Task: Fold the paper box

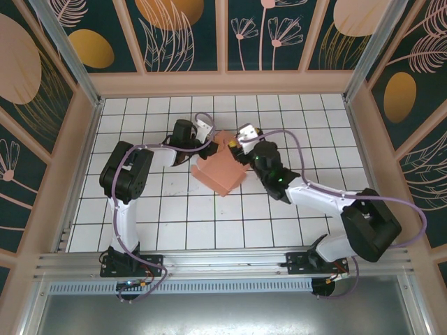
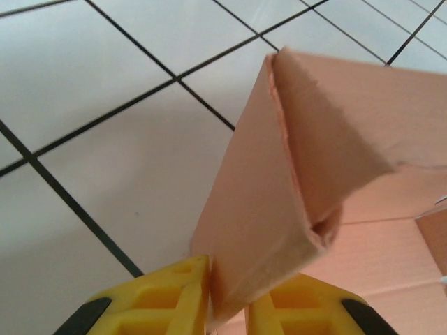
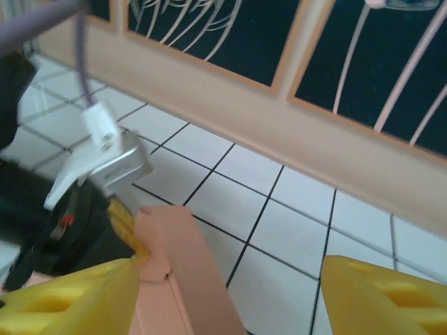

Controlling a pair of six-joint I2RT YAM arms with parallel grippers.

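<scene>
- Top external view: the white tiled table [image 1: 174, 216] is seen spread beneath both arms, with patterned wall panels [image 1: 174, 35] raised along its far edge.
- The paper box [image 1: 222, 173], salmon-pink and part-folded with panels stood up, is set near the table's middle, a little toward its far edge.
- The left gripper [image 1: 208, 145] is held just left of the table's centre line. In the left wrist view its yellow fingers [image 2: 174, 296] are pinched nearly together on an upright card panel of the box, which rises from between them above the tiles.
- The right gripper [image 1: 232, 144] is held just right of that centre line, tilted toward the table's far edge. In the right wrist view its jaws are spread wide and nothing is clamped. A raised edge of the box is seen beside one finger, and contact cannot be judged.
</scene>
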